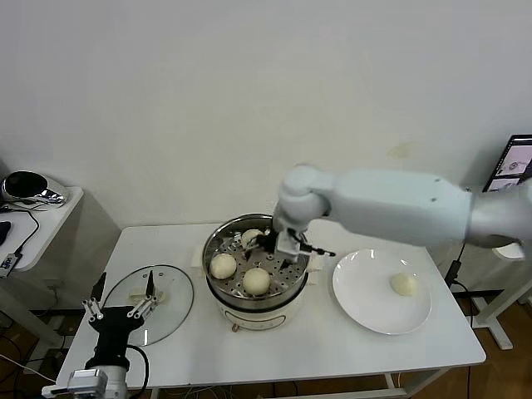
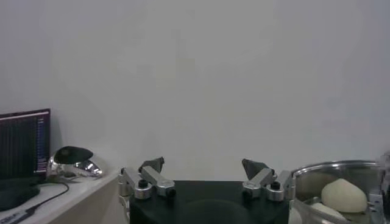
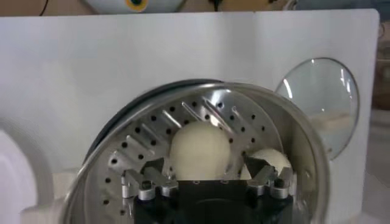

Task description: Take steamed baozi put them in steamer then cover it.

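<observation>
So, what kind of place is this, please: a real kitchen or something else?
Probably a lab or test room, not a kitchen: a plain white table against a bare wall, a monitor at the side, and cables by the side desk.

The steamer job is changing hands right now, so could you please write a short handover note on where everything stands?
Right end effector: open, over the back of the steamer, beside the bun it has placed on the tray.
Left end effector: open, empty, parked at the table's front left by the lid.
Two more buns sit in the steamer, front left and front.
One bun remains on the plate, on the right.
Done: three buns loaded.
Left: withdraw the right arm, move the last bun, put the lid on.
</observation>
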`<state>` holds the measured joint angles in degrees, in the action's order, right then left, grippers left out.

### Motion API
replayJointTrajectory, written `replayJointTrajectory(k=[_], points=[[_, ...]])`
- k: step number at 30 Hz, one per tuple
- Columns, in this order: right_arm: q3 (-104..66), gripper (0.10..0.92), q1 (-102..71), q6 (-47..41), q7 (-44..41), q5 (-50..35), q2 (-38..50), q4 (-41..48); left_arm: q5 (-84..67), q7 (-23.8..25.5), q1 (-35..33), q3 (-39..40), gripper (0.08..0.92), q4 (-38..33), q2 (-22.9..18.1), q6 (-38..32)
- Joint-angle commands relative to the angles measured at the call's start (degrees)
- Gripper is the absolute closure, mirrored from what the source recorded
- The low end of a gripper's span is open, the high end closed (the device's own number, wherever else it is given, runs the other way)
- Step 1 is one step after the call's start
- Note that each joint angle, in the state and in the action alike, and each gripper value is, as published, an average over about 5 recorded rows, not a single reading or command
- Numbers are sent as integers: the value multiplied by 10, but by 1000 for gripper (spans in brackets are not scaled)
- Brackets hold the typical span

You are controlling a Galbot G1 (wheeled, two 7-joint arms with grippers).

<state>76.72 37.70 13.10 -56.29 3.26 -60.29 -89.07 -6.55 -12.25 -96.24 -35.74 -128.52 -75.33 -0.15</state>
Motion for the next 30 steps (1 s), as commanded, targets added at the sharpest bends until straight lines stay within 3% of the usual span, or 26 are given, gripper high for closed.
replayJointTrajectory(k=[1,7,13,21,30], points=[[17,203,85,-230,-23,-109,144,-71,0,0,3,8,177,1,3,0],[14,203,46,-385,12,-143,294,-116,1,1,8,19,177,3,11,0],[-26,203,-46,-435,35,-130,380,-111,1,2,8,25,177,4,18,0],[-230,203,-294,-380,12,-58,418,-16,3,3,2,25,177,1,21,-1],[-427,203,-471,-253,-53,48,356,148,11,3,-6,23,177,-1,19,0]])
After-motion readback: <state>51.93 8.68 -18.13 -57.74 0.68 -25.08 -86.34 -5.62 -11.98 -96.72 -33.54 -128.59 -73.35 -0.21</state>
